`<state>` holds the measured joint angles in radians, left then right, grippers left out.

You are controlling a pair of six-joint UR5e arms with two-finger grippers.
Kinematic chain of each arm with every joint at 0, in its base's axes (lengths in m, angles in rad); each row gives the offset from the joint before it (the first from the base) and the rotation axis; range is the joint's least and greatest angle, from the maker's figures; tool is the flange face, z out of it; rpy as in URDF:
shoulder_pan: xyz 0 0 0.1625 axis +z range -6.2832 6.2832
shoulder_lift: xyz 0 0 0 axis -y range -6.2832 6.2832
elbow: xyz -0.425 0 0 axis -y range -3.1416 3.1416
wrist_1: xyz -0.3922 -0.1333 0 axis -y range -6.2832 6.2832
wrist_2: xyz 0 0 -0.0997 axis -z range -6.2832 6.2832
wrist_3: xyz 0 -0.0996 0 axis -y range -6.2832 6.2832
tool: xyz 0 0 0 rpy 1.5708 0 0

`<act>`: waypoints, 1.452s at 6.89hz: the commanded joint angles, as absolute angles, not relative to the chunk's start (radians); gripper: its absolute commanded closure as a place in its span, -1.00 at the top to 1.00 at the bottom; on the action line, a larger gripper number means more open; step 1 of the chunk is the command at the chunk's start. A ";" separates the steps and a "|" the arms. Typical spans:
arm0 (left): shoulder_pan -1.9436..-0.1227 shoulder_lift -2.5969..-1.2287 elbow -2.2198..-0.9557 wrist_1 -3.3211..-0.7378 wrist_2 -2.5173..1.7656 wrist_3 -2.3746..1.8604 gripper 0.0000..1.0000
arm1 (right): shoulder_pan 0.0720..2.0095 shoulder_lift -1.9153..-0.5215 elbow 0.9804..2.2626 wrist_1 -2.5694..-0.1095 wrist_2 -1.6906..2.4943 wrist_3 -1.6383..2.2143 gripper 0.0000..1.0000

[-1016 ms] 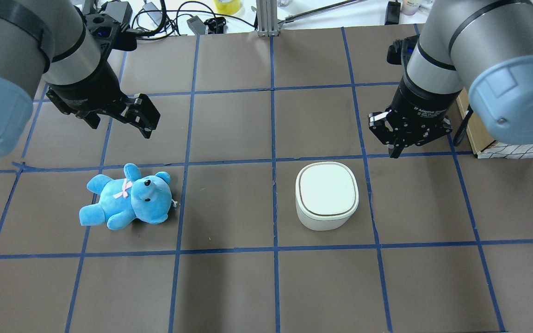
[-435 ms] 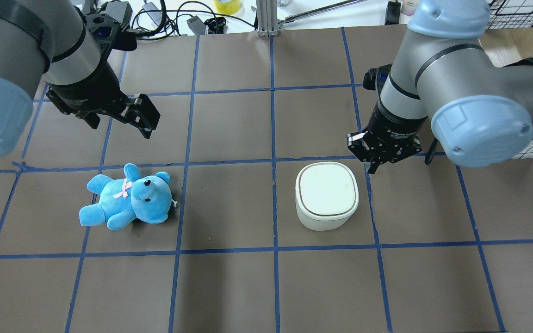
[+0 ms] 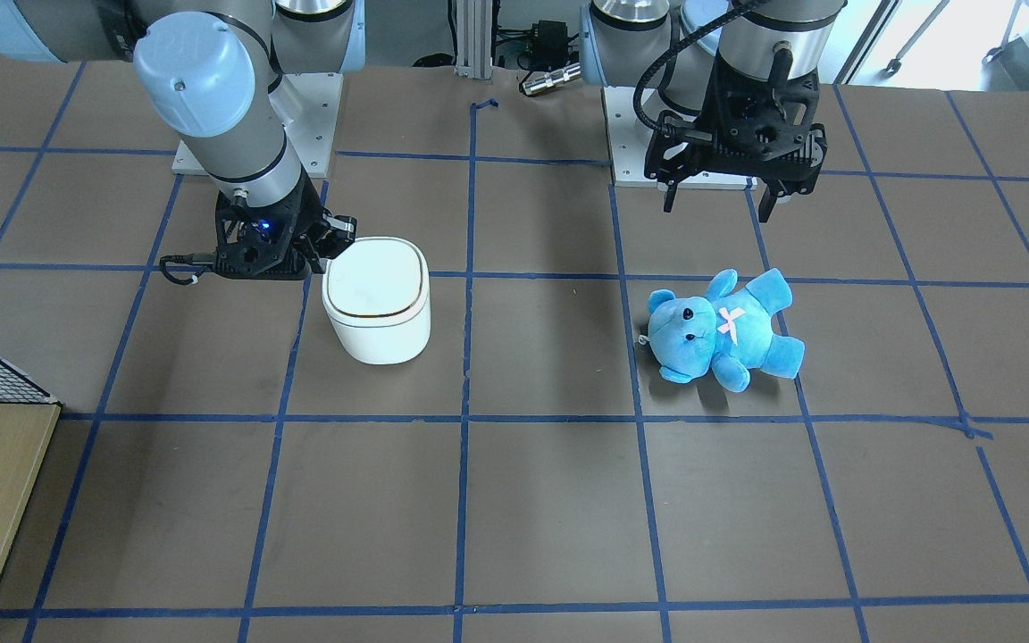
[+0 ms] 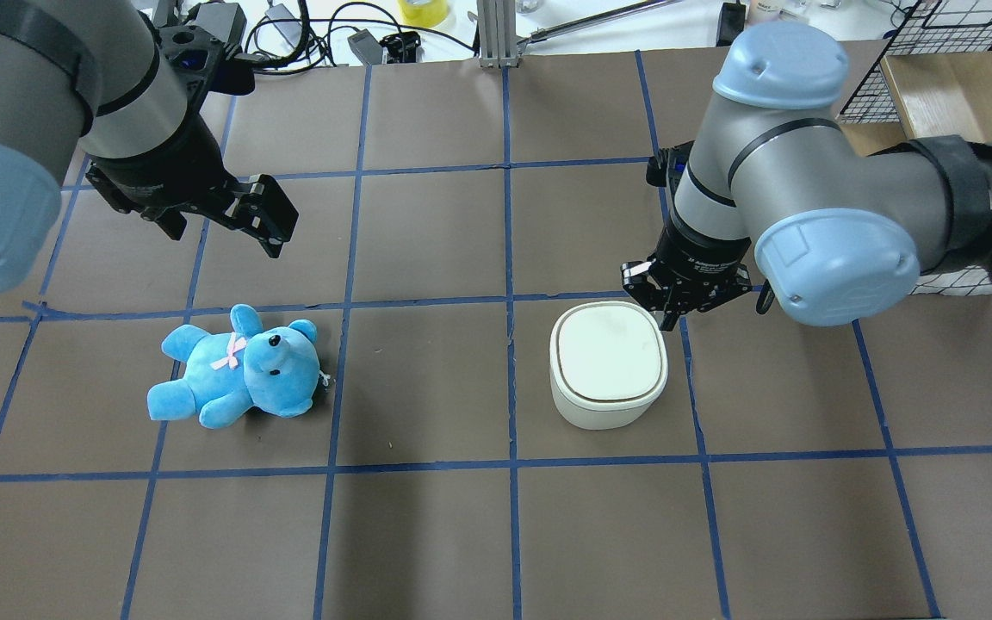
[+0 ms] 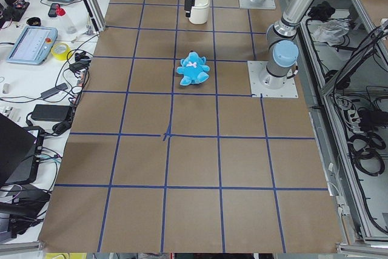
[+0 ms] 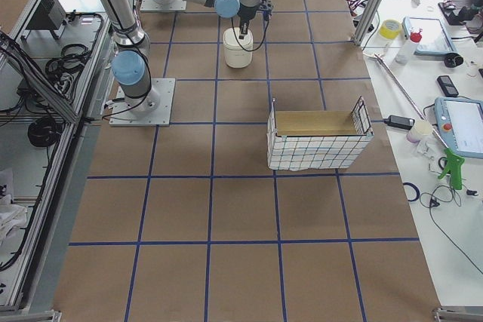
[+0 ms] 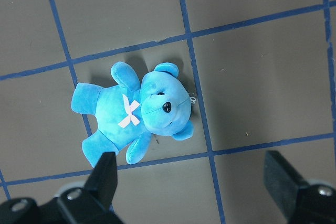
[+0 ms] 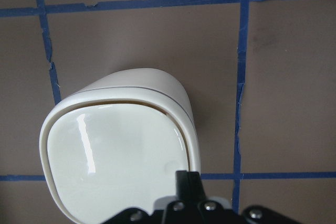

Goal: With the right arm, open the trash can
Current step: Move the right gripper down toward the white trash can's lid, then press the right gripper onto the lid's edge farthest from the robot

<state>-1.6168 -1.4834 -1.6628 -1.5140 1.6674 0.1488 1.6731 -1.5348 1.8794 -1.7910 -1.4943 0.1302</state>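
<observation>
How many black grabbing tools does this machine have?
2. The right tool is at a corner of the white trash can; the left tool hangs near the blue teddy bear.

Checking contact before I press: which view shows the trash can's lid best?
Right wrist-mounted: the trash can lid is large in the lower left of the frame, closed, with the right end effector at its edge. Overhead and front-facing views show the whole lid, smaller; both side views show it tiny.

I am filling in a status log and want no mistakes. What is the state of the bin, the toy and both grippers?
trash can: upright, lid closed.
right gripper: shut, empty, at a corner of the lid.
left gripper: open, empty, above the table.
blue teddy bear: lying on its back.
</observation>
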 commanded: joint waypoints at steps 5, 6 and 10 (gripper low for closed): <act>-1.617 -1.483 -1.663 -1.514 1.667 0.149 1.00 | 1.689 -1.491 1.901 -1.822 -1.494 0.130 -1.00; -1.617 -1.483 -1.663 -1.514 1.667 0.149 1.00 | 1.687 -1.485 1.901 -1.822 -1.494 0.130 -1.00; -1.617 -1.483 -1.663 -1.514 1.667 0.149 1.00 | 1.689 -1.482 1.901 -1.821 -1.493 0.130 -1.00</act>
